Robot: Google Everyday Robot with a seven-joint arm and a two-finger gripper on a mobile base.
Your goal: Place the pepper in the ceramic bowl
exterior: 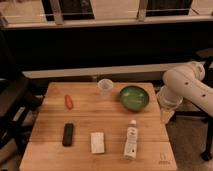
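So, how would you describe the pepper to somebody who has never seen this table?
Look at the wooden table; the pepper lies on its left side, behind the black block and left of the clear cup. The gripper hangs beyond the right edge, far from it. The pepper is the only small, long, red-orange thing there.

The robot arm [187, 82] is fat, round and white, made of smooth tubes with rounded joints; its small pale yellowish gripper [167, 116] sits just beside the right edge of the light wooden table [100, 107].
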